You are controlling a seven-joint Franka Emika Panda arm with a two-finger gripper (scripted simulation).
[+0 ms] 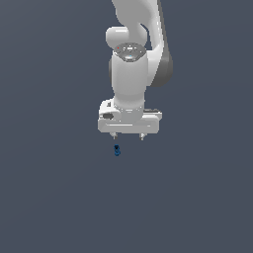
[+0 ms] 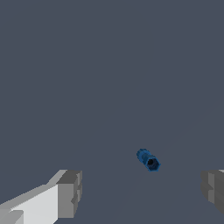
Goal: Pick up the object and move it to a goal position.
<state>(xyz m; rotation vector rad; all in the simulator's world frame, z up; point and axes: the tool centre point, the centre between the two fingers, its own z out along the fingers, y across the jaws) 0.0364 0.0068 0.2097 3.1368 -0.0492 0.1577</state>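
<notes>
The object (image 1: 117,149) is a tiny bright-blue blocky item with a dark spot, lying on the plain grey surface. In the exterior view it sits just below my white gripper (image 1: 128,136), nearer the finger on the exterior view's left. In the wrist view the object (image 2: 148,159) lies between my two fingers, apart from both. My gripper (image 2: 142,192) is open wide and holds nothing; one grey fingertip (image 2: 70,192) shows fully and the other is cut by the picture's edge.
The white arm (image 1: 131,64) rises above the gripper. Only the flat grey surface (image 1: 49,197) shows around the object.
</notes>
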